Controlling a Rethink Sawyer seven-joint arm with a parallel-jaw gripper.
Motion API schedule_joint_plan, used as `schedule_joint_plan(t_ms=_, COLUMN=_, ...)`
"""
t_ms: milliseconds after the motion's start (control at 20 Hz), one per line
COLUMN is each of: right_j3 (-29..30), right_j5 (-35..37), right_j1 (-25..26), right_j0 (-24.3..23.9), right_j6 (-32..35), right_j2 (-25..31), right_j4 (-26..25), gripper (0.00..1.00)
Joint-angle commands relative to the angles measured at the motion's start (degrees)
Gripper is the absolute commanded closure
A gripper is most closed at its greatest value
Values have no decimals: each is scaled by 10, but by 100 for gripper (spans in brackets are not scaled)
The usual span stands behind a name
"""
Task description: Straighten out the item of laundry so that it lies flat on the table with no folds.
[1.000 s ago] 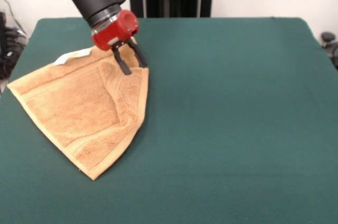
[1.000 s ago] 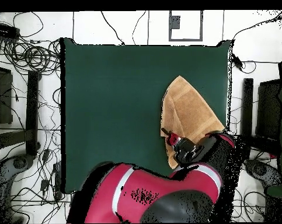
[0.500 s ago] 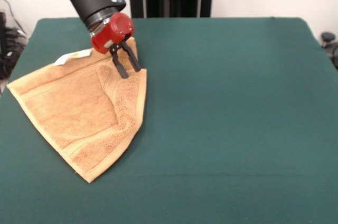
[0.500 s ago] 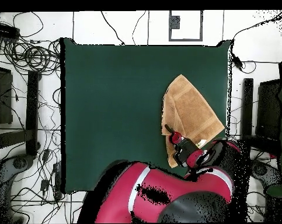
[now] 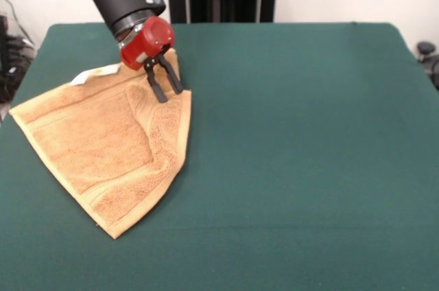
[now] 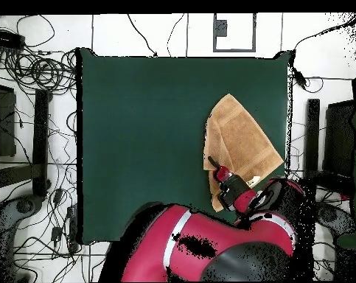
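The near part of the green bench [image 5: 295,188] is bare. On the left side lies the towel [image 5: 96,147], with one pointed corner toward the near edge. It is not flat. Its right side is folded over onto itself, so a thick strip runs along the right edge, and the towel looks like a triangle and not a square. A small white tag [image 5: 92,73] peeks out at the far left of it. At the far end of the fold is the end effector [image 5: 164,88], tilted, with its two black fingers [image 5: 155,88] apart and their tips at the cloth. They hold nothing that can be seen. Farther back the bench is bare too. The towel looks soft, light and floppy. It will bend and drag, not slide as one stiff piece, and it should not break. A good place to grab it seems to be the edge of the folded strip near the far corner, so the flap can be pulled out to the right.
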Motion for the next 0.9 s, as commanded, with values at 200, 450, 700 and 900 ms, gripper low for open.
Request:
schedule_joint_plan(t_ms=200, right_j3=-5, right_j5=-3, right_j1=49, right_j0=17, right_j6=-134, right_j2=134, right_j4=65, gripper=0)
schedule_joint_plan(t_ms=450, right_j3=-23, right_j5=-13, right_j1=50, right_j0=35, right_j6=-21, right_j2=137, right_j4=-10, gripper=0)
schedule_joint_plan(t_ms=700, right_j3=-20, right_j5=-18, right_j1=49, right_j0=33, right_j6=2, right_j2=146, right_j4=-17, gripper=0)
schedule_joint_plan(t_ms=900, right_j3=-7, right_j5=-5, right_j1=43, right_j0=26, right_j6=-41, right_j2=148, right_j4=18, gripper=0)
